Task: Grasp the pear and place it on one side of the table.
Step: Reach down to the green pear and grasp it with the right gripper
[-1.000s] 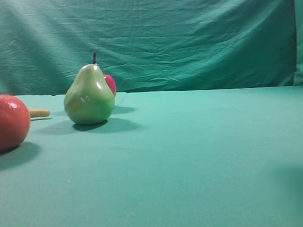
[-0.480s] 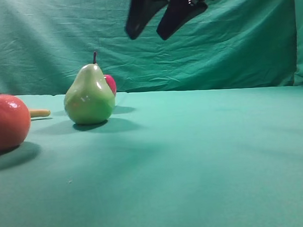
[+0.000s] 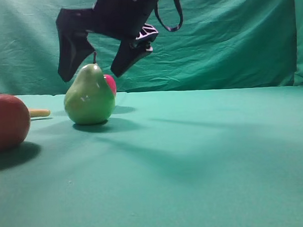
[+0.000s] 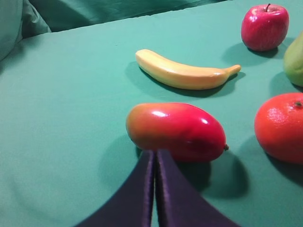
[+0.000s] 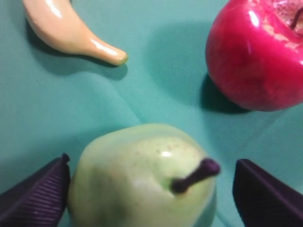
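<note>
The glossy yellow-green pear (image 3: 89, 96) stands upright on the teal table (image 3: 203, 156), left of the middle. My right gripper (image 3: 91, 76) hangs open just above it, one finger on each side of the narrow top. In the right wrist view the pear (image 5: 137, 182) with its dark stem fills the gap between the two dark fingers (image 5: 38, 196); the right finger stands clear of it. My left gripper (image 4: 155, 153) shows only in the left wrist view, shut and empty, its tips close to a red mango (image 4: 175, 131).
A red apple (image 3: 110, 84) sits right behind the pear, close to my right finger. An orange-red round fruit (image 3: 8, 122) lies at the left edge, with a banana (image 4: 184, 73) behind it. The wrinkled green backdrop (image 3: 213, 40) closes the far side.
My right gripper, out of view a second ago, has come in from the top and moved down and left, from above the middle to over the pear, open. The fruit has not moved.
</note>
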Robot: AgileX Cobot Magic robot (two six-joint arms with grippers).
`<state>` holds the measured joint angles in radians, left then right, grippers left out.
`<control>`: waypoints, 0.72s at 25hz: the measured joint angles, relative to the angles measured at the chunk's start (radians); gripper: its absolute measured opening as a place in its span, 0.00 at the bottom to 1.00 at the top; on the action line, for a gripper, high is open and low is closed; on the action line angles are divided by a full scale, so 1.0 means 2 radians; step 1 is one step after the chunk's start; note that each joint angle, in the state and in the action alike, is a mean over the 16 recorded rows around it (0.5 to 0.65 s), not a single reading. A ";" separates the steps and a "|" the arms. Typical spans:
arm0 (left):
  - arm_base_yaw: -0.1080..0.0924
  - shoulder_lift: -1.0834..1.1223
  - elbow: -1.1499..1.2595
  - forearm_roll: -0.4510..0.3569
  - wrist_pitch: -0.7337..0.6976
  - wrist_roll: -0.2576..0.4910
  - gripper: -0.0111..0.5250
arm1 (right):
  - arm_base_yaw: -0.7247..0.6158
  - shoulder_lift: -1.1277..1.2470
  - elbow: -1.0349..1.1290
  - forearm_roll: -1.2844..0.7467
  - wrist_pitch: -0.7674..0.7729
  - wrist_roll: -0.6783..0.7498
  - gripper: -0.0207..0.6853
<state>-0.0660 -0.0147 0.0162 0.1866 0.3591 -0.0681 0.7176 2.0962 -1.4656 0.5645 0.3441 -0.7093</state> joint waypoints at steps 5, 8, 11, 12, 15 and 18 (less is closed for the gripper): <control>0.000 0.000 0.000 0.000 0.000 0.000 0.02 | -0.006 -0.004 -0.005 0.003 0.005 0.001 0.79; 0.000 0.000 0.000 0.000 0.000 0.000 0.02 | -0.017 -0.026 -0.006 0.004 0.020 0.003 0.76; 0.000 0.000 0.000 0.000 0.000 0.000 0.02 | -0.038 -0.058 -0.004 0.001 0.046 0.007 0.74; 0.000 0.000 0.000 0.000 0.000 0.000 0.02 | -0.046 -0.070 -0.002 -0.002 0.056 0.010 0.74; 0.000 0.000 0.000 0.000 0.000 0.000 0.02 | -0.076 -0.115 0.016 -0.015 0.083 0.019 0.74; 0.000 0.000 0.000 0.000 0.000 0.000 0.02 | -0.113 -0.165 0.051 -0.030 0.101 0.031 0.74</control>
<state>-0.0660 -0.0147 0.0162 0.1866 0.3591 -0.0681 0.4915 1.7667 -1.3637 0.5042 0.5454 -0.6482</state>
